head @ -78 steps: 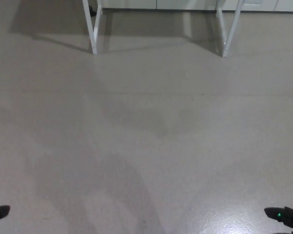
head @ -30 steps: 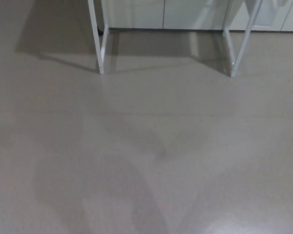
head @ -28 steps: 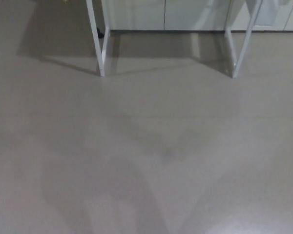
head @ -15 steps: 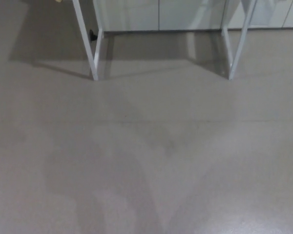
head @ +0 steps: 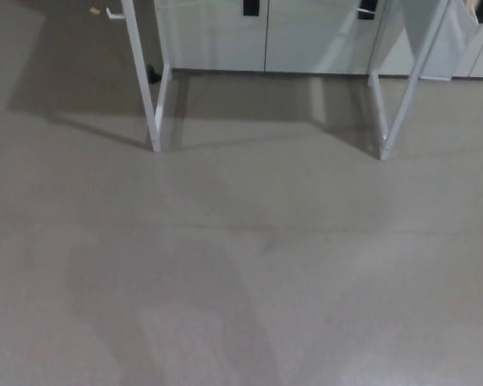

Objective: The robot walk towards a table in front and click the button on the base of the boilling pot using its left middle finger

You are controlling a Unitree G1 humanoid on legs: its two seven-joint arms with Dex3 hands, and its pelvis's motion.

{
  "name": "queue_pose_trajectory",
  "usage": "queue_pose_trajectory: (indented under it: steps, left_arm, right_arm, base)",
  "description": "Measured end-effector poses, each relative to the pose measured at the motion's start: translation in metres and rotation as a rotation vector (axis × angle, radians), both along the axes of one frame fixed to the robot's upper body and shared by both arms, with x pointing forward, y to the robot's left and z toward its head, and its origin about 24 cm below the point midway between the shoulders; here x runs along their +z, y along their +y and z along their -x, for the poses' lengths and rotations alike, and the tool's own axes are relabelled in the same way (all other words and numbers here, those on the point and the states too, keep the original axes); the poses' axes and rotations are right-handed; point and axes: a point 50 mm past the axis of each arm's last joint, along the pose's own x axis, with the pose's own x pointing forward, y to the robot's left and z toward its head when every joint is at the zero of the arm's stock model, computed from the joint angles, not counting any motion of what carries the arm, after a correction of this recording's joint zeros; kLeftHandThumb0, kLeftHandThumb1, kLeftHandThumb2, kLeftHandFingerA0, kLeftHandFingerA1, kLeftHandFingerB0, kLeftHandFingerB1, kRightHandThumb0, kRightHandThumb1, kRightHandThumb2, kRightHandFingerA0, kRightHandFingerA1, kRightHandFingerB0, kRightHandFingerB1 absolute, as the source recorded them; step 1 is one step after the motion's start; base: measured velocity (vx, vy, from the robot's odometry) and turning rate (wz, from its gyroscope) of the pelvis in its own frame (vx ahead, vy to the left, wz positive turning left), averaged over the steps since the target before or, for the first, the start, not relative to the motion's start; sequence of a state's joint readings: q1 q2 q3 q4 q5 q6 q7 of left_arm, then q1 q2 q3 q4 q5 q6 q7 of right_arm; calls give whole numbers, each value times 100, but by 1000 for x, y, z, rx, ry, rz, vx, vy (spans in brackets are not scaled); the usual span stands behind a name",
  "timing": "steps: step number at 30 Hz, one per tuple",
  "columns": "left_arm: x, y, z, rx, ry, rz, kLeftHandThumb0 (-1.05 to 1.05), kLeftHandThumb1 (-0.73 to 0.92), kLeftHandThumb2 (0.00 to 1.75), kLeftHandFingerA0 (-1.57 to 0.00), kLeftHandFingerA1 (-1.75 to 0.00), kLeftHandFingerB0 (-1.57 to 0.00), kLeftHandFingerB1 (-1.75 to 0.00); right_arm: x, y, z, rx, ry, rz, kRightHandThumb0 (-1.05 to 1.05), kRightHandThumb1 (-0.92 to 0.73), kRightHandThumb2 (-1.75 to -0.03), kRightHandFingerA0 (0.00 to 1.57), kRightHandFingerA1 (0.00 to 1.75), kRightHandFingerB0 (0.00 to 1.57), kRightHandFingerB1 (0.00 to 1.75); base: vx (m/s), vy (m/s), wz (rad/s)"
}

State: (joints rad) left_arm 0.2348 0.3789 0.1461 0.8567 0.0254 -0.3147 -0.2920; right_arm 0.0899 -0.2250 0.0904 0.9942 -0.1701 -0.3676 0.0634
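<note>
Hands: neither robot hand shows in the head view, so whether their fingers are spread or closed cannot be told.
Boiling pot and button: not visible; the table top lies above the picture's upper edge.
Writing: no brand, label or readable text anywhere.
Table: only the thin white metal table legs show, a left pair (head: pixel 145 88) and a right pair (head: pixel 396 96), cut off at the top.
Cabinets: pale flat-fronted cabinet doors (head: pixel 266 36) behind the legs, with dark handles partly cropped.
Small items: a small tan scrap on the floor (head: pixel 95 10) at upper left, too small to identify.
Floor: smooth matt grey-beige floor (head: pixel 241 265), crossed by soft shadows.
</note>
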Motion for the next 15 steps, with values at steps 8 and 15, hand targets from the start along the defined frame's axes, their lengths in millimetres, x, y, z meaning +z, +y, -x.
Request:
queue_pose_trajectory:
  steps: [8,15]
  left_arm:
    - [2,-5,-6,-32,-23,-10,-37,47,55,-52,-37,-36,-33]
    - [0,-6,-5,-37,-12,-11,-35,48,56,-51,-37,-34,-33]
  right_arm:
    - [3,-5,-4,-1,-10,13,-37,-57,-57,48,42,30,36]
    - [2,-4,-4,4,-5,16,-37,-58,-57,48,41,30,35]
  base:
    - [210,-162,7]
    - [242,133,-8]
